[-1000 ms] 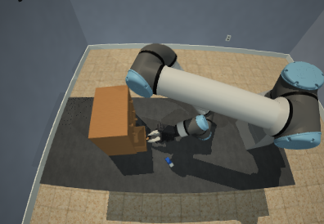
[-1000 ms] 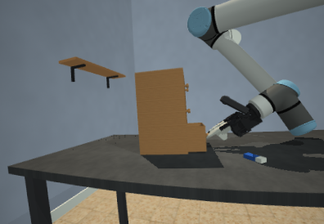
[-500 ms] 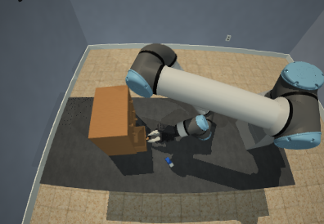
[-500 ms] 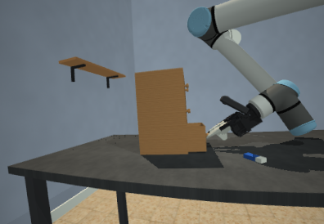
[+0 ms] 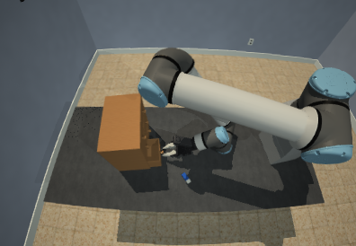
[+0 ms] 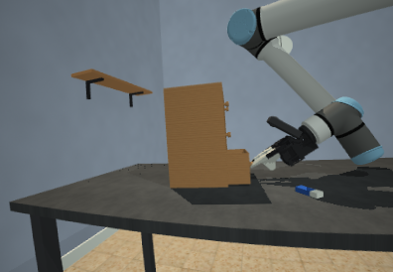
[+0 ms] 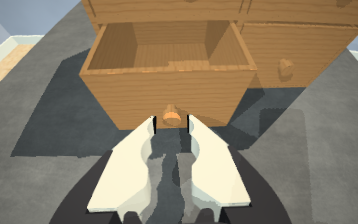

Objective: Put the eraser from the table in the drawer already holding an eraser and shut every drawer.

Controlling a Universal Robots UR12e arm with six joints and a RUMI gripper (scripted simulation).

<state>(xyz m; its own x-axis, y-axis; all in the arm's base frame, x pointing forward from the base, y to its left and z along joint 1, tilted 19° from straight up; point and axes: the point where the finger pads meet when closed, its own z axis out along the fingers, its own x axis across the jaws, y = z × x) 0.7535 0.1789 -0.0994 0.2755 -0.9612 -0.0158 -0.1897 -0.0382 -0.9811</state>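
On the table (image 5: 71, 180) (image 6: 128, 204), out front of the chest (image 5: 121, 123) (image 6: 196, 134), eraser (image 5: 185, 178) (image 6: 309, 192): blue sleeve, white end, blocky; probably light, slightly rubbery, best pinched across the sleeve. Gripper (image 5: 164, 152) (image 6: 252, 164) (image 7: 171, 116) partly spread, holding nothing, at the chest's open wood-grain drawer (image 5: 155, 159) (image 6: 239, 168) (image 7: 165, 95), by its round knob (image 7: 171, 116).

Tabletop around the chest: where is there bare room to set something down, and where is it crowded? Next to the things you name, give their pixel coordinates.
Bare patches: between the blue-and-white eraser (image 5: 186, 178) (image 6: 309, 192) and the table's near edge; left of the chest (image 5: 121, 121) (image 6: 196, 134) in the top view. Crowded: the open drawer's front, by the gripper (image 5: 163, 153) (image 6: 252, 165) (image 7: 171, 116).
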